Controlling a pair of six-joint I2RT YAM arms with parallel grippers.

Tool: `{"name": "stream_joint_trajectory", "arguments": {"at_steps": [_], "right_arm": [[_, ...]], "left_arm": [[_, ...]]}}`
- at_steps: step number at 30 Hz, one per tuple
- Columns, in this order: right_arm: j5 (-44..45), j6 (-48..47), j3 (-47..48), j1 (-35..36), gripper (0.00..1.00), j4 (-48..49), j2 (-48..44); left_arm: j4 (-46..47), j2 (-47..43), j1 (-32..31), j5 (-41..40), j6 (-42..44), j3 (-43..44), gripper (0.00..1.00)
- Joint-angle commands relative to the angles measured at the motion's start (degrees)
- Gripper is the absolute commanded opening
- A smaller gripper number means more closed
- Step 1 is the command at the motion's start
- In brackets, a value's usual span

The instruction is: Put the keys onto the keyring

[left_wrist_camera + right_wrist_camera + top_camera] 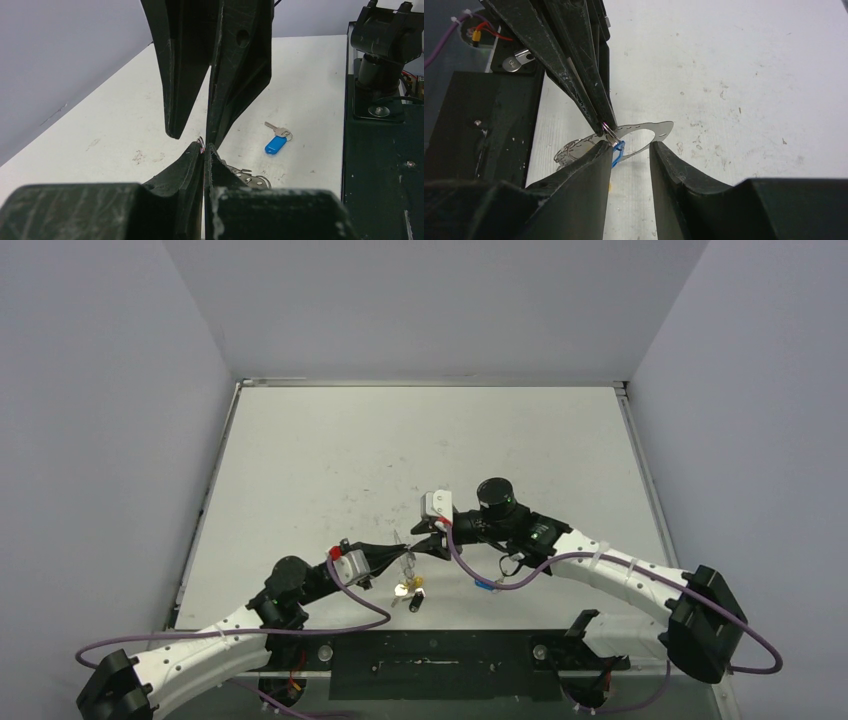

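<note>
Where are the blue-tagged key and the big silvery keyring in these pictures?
blue-tagged key (275, 144): left wrist view, on its blue tag.
keyring (646, 126): right wrist view, on its silvery upper arc.

Left claw (204, 148) clamped, right claw (630, 145) ajar

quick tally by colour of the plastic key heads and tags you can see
blue: 2, the blue tag lying apart and a blue piece by the keyring
yellow: 1, a yellow head
black: 1, a black head
total: 4
</note>
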Motion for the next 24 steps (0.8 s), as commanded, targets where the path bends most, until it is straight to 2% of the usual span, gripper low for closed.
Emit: {"name": "stream_joint_trajectory", "arguments": {"at_steps": [1,7,13,17,21,24], "right_arm": [[-4.2,2.4,1.9,-0.3,0.34,7.1,2.2],[-7.1,3.2,2.2,-0.1,0.27,8.4,4.2],[-7.8,2.9,2.1,-0.1,0.00,8.4,4.1],[-7.1,2.0,2.3,-0.1,0.00,6.6,3.4],[-3.7,-1.4,5.4,0.1,0.00,-2.4,2.3],[1.3,-5.8,10.4,1.4,0.00,-17.3,2.3]], "left_arm": [[3.4,-1.0,-0.2,0.4,-0.5,0.7,0.00],[3.5,-1.0,-0.2,0.5,-0.4,0.8,0.00],[3.6,-0.7,-0.1,0.5,-0.4,0.7,0.00],[3.6,-0.9,-0.1,0.4,-0.5,0.6,0.00],[1.2,-2.8,-0.1,-0.2,0.3,1.1,0.01],[-6.2,-5.7,-0.1,-1.4,1.8,2.9,0.34]]}}
